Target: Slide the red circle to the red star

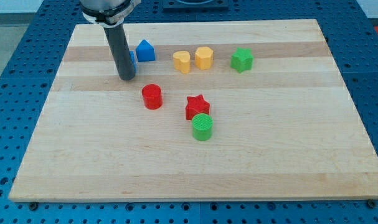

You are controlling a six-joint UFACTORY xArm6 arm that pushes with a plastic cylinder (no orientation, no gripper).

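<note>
My tip [126, 78], no claw, holds nothing, upper left of smooth red circle [152, 96]; red star [197, 106] touches green circle [202, 127] on the wooden tabletop [288, 162].

Wooden counter [301, 155]. Near the view's top: blue block [145, 50], two yellow blocks [182, 61] [203, 57] side by side, green star [241, 60]. Mid-board: green cylinder [202, 127].

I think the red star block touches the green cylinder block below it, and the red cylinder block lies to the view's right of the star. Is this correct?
Not quite. The camera view shows the red cylinder block to the view's left of the red star block, not its right. The star does touch the green cylinder block below it.
</note>
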